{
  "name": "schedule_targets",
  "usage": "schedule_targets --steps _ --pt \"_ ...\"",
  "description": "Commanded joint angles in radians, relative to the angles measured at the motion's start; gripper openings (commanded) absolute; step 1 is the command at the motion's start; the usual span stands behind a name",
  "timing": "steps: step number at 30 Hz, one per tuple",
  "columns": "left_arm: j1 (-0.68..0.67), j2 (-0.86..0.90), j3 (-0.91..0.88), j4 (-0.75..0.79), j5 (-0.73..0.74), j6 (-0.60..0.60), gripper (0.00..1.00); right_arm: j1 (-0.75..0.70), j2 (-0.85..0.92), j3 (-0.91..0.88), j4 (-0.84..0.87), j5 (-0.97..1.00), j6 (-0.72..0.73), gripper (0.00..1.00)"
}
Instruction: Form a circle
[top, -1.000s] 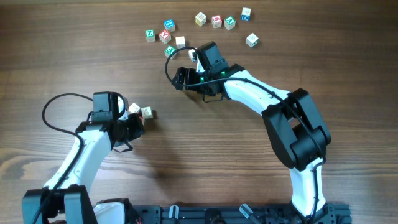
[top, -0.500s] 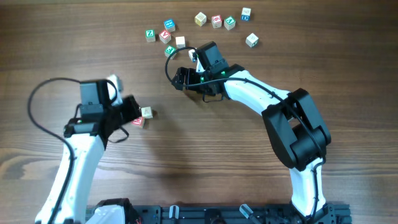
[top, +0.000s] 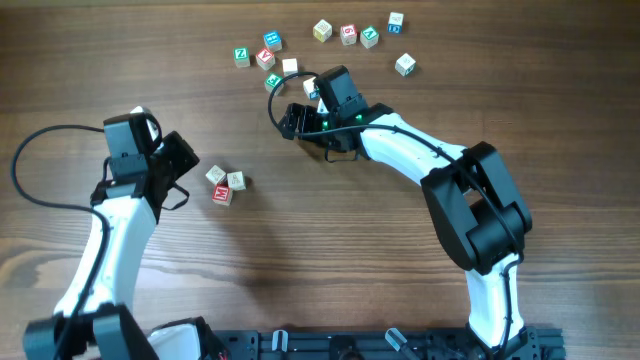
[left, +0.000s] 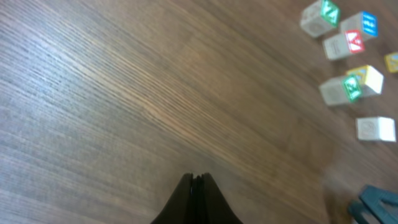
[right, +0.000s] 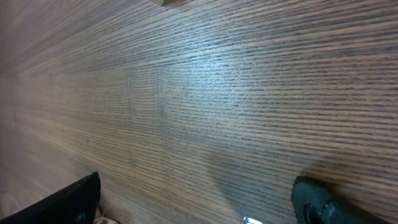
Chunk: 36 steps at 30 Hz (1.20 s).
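On the table (top: 340, 250), left of centre, leaves the circle (top: 225, 184) as a tight three-block huddle, red block (top: 222, 195) lowest. Pulls the left claw (top: 188, 163) clear of it, pinched shut, empty. Holds the right claw (top: 288, 118) spread wide beside the loose blocks (top: 268, 55). Suggests moving the empty right claw to the huddle next.
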Motion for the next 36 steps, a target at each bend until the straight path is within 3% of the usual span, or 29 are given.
schedule_targets --steps 1,7,11,12,14,15,16,18,26,36 --pt "0.010 0.054 0.006 0.047 -0.003 -0.021 0.04 -0.018 0.070 -0.052 -0.027 0.091 0.031 1.00" --pt "0.010 0.053 0.006 0.069 -0.004 -0.020 0.04 -0.018 0.070 -0.052 -0.028 0.090 0.029 1.00" --pt "0.010 0.053 0.006 0.085 -0.004 -0.020 0.05 -0.034 0.068 -0.051 -0.050 0.008 0.006 0.94" --pt "0.010 0.053 0.006 0.094 -0.004 -0.020 0.05 -0.037 0.068 -0.051 -0.045 -0.029 -0.021 0.87" --pt "0.010 0.053 0.006 0.108 -0.004 -0.020 0.05 -0.034 0.068 -0.051 -0.029 -0.086 -0.098 0.61" --pt "0.010 0.053 0.006 0.109 -0.004 -0.020 0.06 -0.029 0.068 -0.051 -0.024 -0.100 -0.121 0.45" --pt "0.010 0.053 0.006 0.109 -0.004 -0.020 0.06 -0.020 0.068 -0.051 -0.023 -0.111 -0.139 0.22" --pt "0.010 0.053 0.006 0.109 -0.005 -0.020 0.06 0.000 0.068 -0.051 -0.023 -0.112 -0.142 0.05" --pt "0.010 0.053 0.006 0.110 -0.016 -0.020 0.05 0.143 0.068 -0.052 0.105 -0.112 -0.322 0.05" --pt "0.010 0.053 0.006 0.084 -0.115 -0.020 0.04 0.205 0.068 -0.052 0.171 -0.102 -0.303 0.05"
